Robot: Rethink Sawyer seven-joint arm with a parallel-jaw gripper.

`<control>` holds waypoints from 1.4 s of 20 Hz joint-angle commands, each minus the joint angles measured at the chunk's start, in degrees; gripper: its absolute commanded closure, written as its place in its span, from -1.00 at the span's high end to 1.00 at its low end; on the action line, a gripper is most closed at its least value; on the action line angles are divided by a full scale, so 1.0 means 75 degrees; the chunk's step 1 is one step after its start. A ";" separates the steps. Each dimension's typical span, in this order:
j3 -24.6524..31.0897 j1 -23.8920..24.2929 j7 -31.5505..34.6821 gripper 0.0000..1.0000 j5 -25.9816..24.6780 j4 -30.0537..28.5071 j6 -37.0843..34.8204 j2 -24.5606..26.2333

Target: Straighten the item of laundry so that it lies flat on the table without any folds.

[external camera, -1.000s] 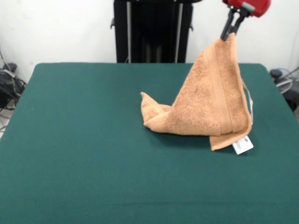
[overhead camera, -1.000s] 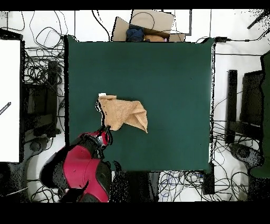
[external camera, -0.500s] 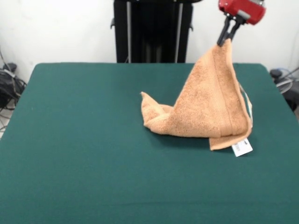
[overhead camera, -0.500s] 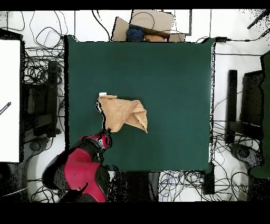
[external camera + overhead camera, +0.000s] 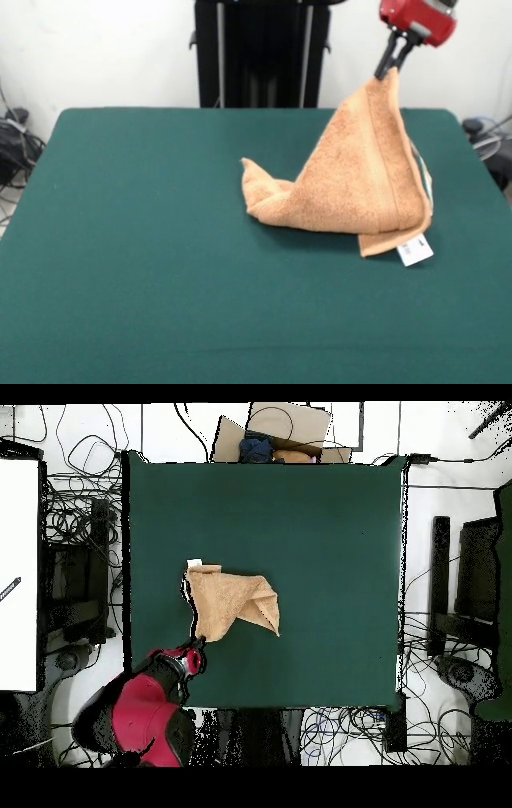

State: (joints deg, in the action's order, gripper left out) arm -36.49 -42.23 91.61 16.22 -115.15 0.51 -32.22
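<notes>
The orange-tan towel (image 5: 352,180) stands as a tall tent on the dark green table (image 5: 144,240). My gripper (image 5: 387,70) is shut on its top corner and holds that corner high, near the table's far right in the front view. The towel's lower part rests folded on the table, with a crumpled point to the left and a white tag (image 5: 414,250) at the lower right. In the overhead view the towel (image 5: 232,602) lies left of centre, and the gripper (image 5: 197,647) sits at its lower left corner.
Black pedestal (image 5: 262,52) stands behind the table's far edge. Cables and gear lie off the left (image 5: 12,144) and right (image 5: 488,136) table edges. In the overhead view a cardboard box (image 5: 275,434) sits past the top edge and a white board (image 5: 20,574) at the left.
The gripper has drifted a little, first left and then back right and slightly down, with the towel corner in it. In the overhead view the arm has drawn back toward the base.
</notes>
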 commanded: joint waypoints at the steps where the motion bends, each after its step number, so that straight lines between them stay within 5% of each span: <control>1: 0.0099 -0.0438 0.2615 -1.00 0.0884 -0.0488 -0.0025 0.0461; 28: -0.0401 -0.2116 0.2752 -1.00 0.2907 -0.0179 -0.0928 0.1404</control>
State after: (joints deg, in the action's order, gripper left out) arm -41.01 -55.49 91.86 32.59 -116.17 0.50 -25.76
